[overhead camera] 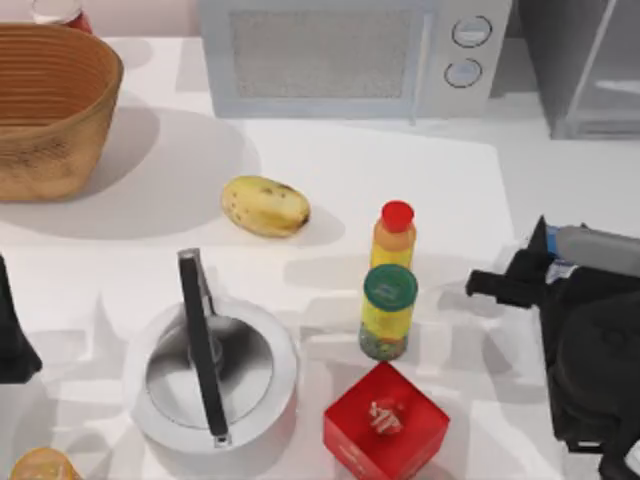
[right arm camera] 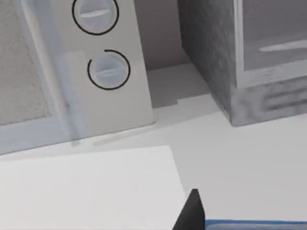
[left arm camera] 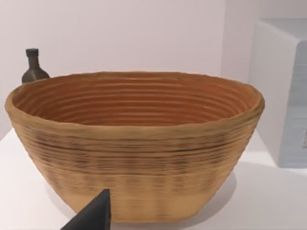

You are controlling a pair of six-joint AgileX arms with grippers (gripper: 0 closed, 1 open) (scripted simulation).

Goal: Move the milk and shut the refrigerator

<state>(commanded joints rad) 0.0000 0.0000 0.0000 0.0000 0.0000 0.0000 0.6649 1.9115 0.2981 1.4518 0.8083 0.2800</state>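
Worktop [overhead camera: 420, 190]: white and crowded; microwave [overhead camera: 340, 55] at 12 o'clock.
Refrigerator [overhead camera: 590, 65]: at 1 o'clock, door ajar, awaiting closing.
Milk [overhead camera: 560, 268]: at 3 o'clock, blue edge peeking from the right claw [overhead camera: 525, 275], apparently clamped on it for carrying.
Left claw [overhead camera: 15, 340]: parked at 9 o'clock, fingers' state untellable.

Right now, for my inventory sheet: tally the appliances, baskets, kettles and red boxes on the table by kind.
Appliances: 2, microwave and refrigerator
Basket: 1
Kettle: 1
Red box: 1
Total: 5
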